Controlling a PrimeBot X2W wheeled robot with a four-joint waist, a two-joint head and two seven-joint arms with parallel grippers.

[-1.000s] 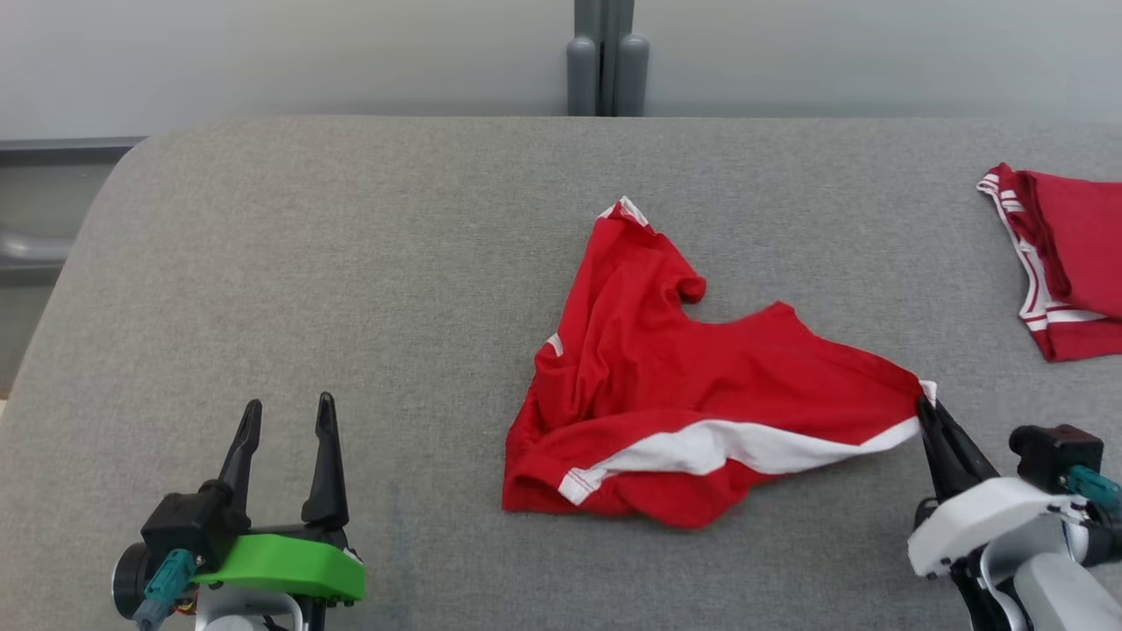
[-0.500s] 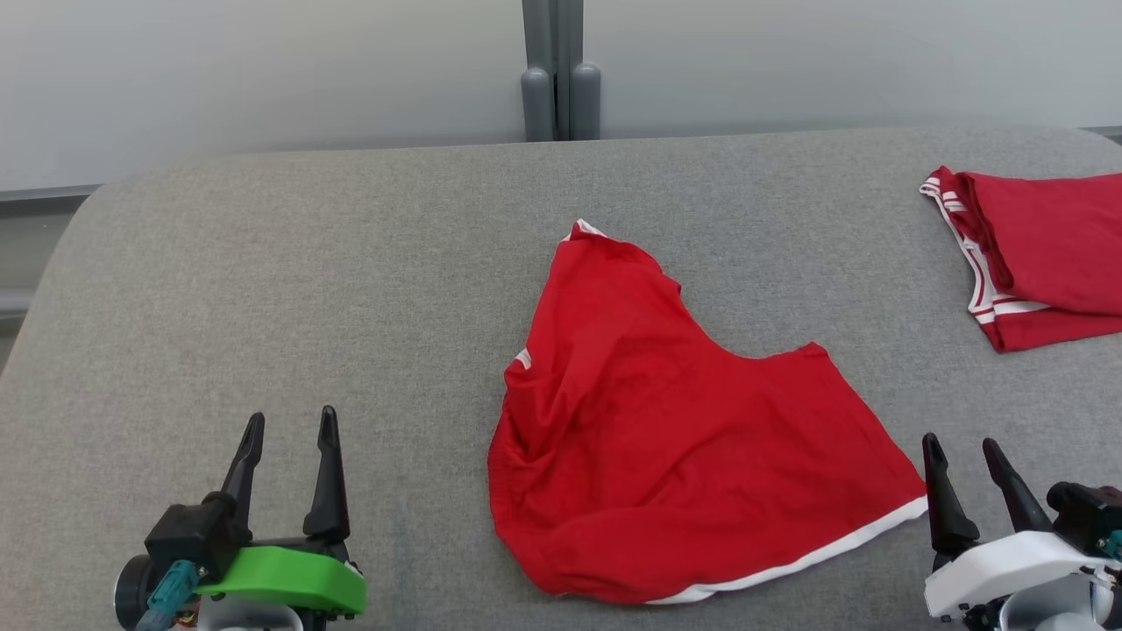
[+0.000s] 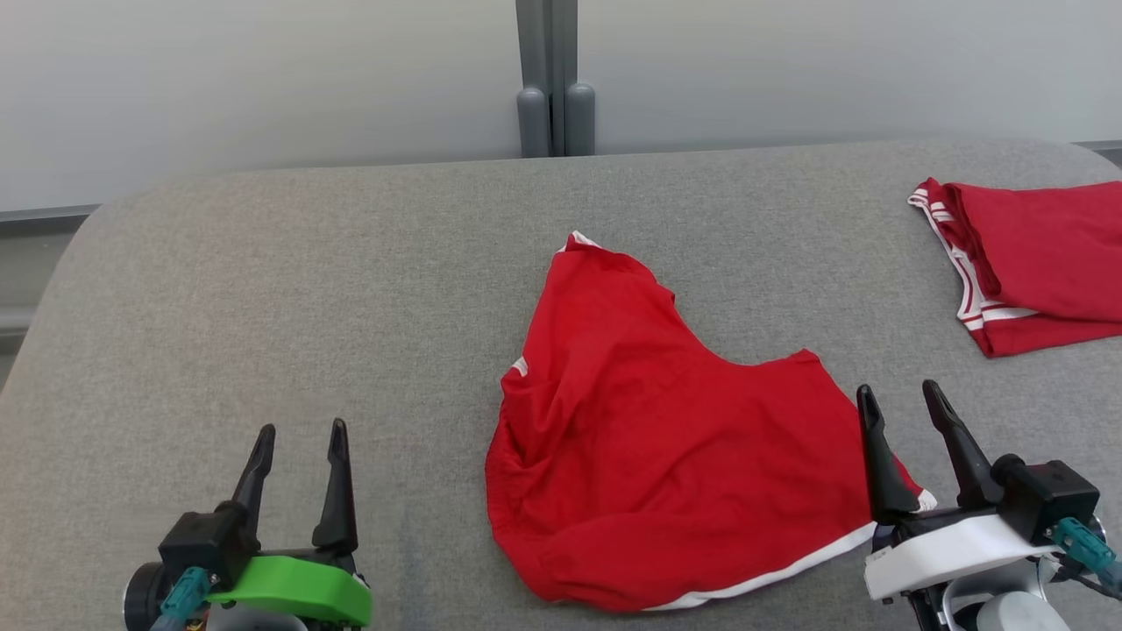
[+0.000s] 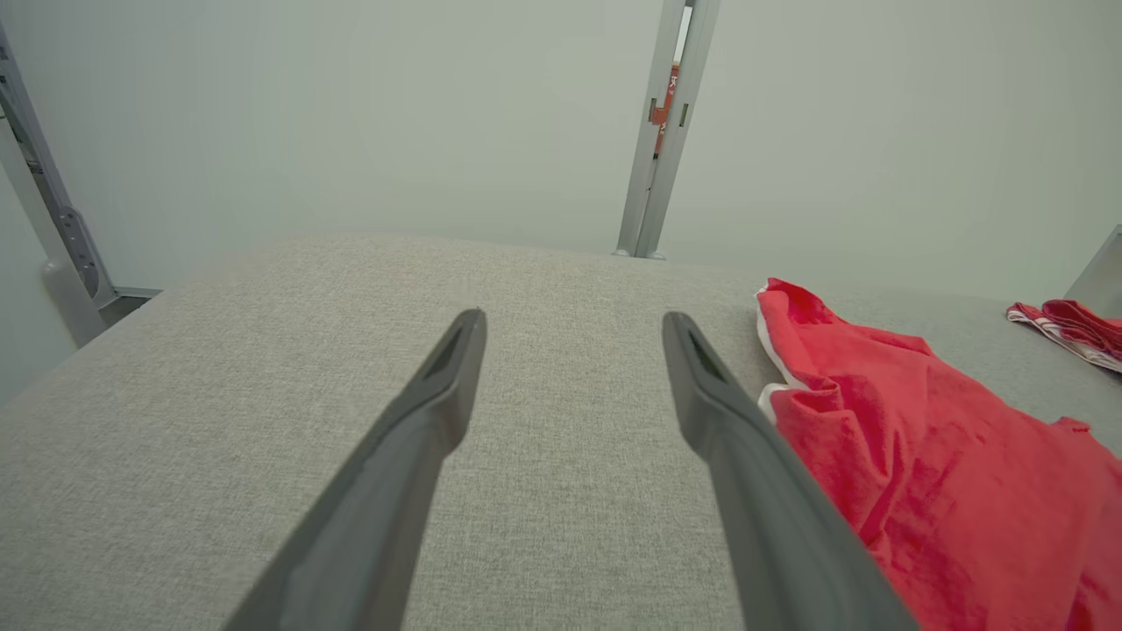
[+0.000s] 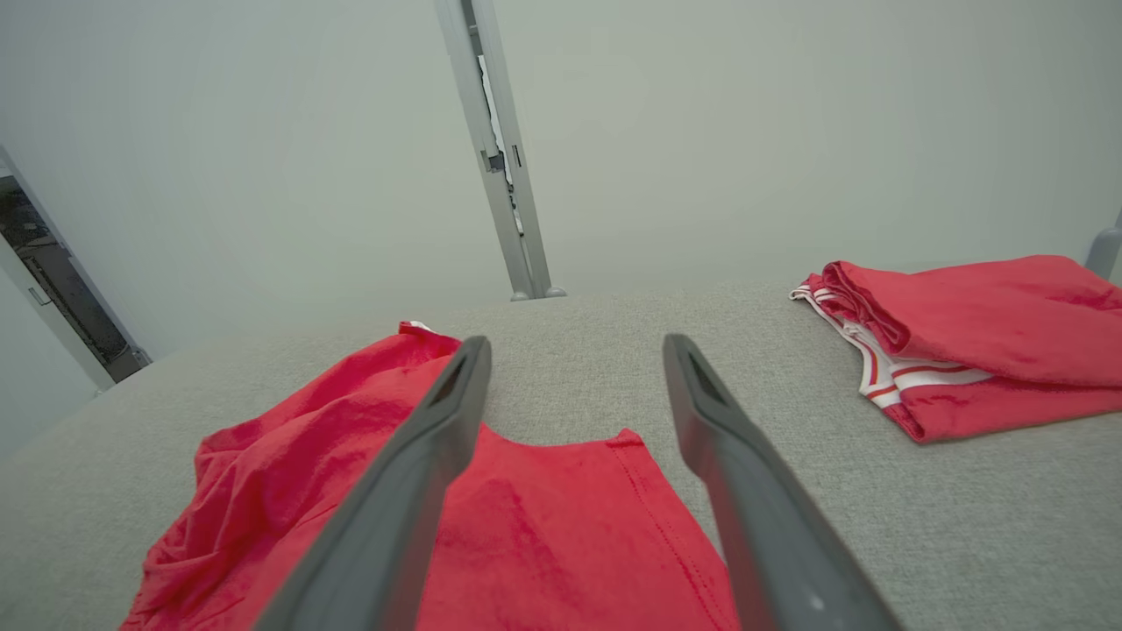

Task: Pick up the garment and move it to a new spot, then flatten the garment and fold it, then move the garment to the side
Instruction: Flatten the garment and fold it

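**Right jaws:** spread wide, holding nothing. On my head view they stand over the near right corner of the garment (image 3: 666, 438). I cannot tell whether a fingertip touches the cloth.

**Left jaws:** likewise apart and empty, over bare bench (image 3: 307, 289), well apart from the garment's left edge.

**Garment:** red, lying mid-bench, with its white-trimmed hem toward me. The right half is fairly smooth. The left side is bunched in soft folds, and a narrow end reaches toward the far side.

**Folded piece (image 3: 1043, 254):** red with white stripes, at the far right of the bench, well apart from everything else.

**Post (image 3: 550, 79):** grey, upright behind the bench against a pale wall.

**Step in hand, as I judge it:** flattening, not yet finished.

**Handling note:**
- I would lower the right jaws onto the hem corner beneath them and pinch shallow.
- I would then bring the left jaws across to the bunched left hem corner.
- With both corners held, I would draw them apart and toward me, keeping the cloth low so the bench drags the wrinkles out.
- A high lift would likely let it crumple again.
- Catching a stray fold on the left would keep the bunching in.
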